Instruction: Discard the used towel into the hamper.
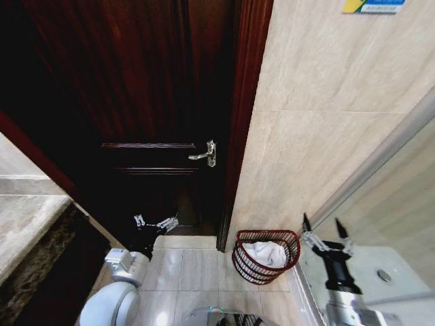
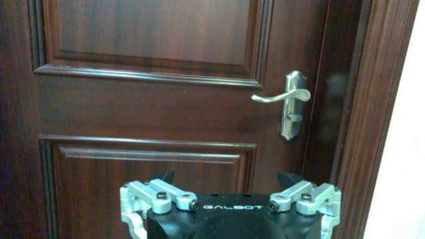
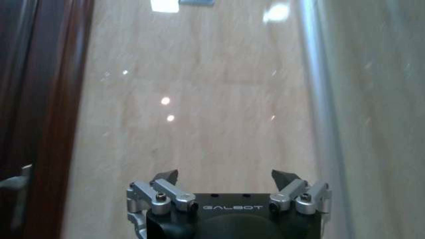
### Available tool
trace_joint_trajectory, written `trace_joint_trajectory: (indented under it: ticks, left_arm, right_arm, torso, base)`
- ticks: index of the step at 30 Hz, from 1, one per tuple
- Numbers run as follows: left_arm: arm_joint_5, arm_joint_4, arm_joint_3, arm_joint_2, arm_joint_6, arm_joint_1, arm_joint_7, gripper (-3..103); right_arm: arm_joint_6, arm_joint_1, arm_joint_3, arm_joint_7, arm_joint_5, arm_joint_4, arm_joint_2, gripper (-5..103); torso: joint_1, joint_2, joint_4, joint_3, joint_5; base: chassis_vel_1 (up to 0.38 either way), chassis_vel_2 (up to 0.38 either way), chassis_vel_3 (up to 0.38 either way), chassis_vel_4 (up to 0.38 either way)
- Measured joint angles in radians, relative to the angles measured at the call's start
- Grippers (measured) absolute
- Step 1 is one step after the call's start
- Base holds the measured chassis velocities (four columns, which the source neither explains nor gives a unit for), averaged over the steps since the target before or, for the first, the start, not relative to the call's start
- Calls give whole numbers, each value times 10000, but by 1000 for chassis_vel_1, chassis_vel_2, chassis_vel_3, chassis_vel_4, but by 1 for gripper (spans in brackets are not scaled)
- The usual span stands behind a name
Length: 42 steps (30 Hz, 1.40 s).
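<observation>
Both end effectors are empty with their fingers spread wide. The right end effector (image 1: 325, 229) is raised beside the glass shower panel (image 1: 401, 204), just to the right of the hamper (image 1: 266, 255) and a little above its rim; in the right wrist view its open fingers (image 3: 229, 178) face the beige tiled wall (image 3: 199, 99). The left end effector (image 1: 153, 223) hangs low in front of the dark wooden door (image 1: 136, 102), well apart from the hamper, and in the left wrist view its parted fingers (image 2: 229, 180) point at the door below the silver door handle (image 2: 289, 102). The hamper stands on the tiled floor (image 1: 183, 265) in the corner where the door frame meets the wall. Inside it lies a crumpled white cloth (image 1: 266, 253), most likely the used towel, though the weave hides part of it. Judged from this, the drop is done and nothing is left to carry; at most the arms have yet to settle.
</observation>
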Motion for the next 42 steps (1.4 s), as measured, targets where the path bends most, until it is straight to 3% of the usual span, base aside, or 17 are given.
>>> trace_joint_trajectory:
  ticks: [7, 20, 42]
  left_arm:
    - [0, 0, 0, 0, 0, 0, 0, 100]
    - [0, 0, 0, 0, 0, 0, 0, 100]
    - [0, 0, 0, 0, 0, 0, 0, 100]
  right_arm:
    - [136, 403, 1108, 13, 824, -14, -70, 100]
    - [122, 777, 1223, -303, 703, 49, 0, 100]
    - [-30, 708, 680, -905, 95, -233, 8, 100]
  torso:
    - [4, 8, 0, 5, 1]
    - [14, 16, 0, 12, 0]
    - [13, 25, 0, 15, -1]
  base:
    - [0, 0, 0, 0]
    - [18, -17, -12, 13]
    - [141, -143, -142, 138]
